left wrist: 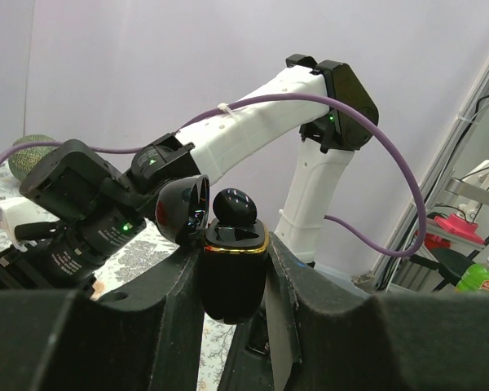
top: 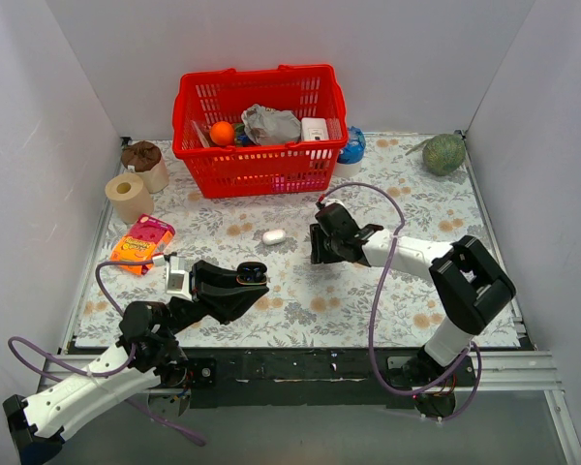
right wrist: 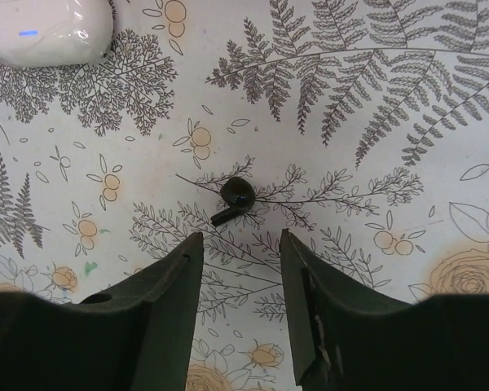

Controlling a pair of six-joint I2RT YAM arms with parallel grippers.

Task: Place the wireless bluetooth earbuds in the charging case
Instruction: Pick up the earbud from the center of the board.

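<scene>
My left gripper [top: 249, 282] is shut on the black charging case [top: 253, 272] and holds it above the table. In the left wrist view the case [left wrist: 232, 281] stands upright between the fingers, gold rim up, with its lid [left wrist: 182, 208] swung open to the left. One black earbud [left wrist: 235, 207] sits in the top of the case. My right gripper [top: 321, 248] is open and empty, low over the floral cloth. In the right wrist view the second earbud [right wrist: 235, 196] lies on the cloth just beyond the tips of that gripper [right wrist: 240, 236].
A white pill-shaped case [top: 273, 235] lies left of the right gripper and also shows in the right wrist view [right wrist: 45, 31]. A red basket [top: 261, 160] of items stands at the back. Paper rolls [top: 128, 196] and an orange packet [top: 141, 242] are at the left, a green object [top: 443, 153] at the back right.
</scene>
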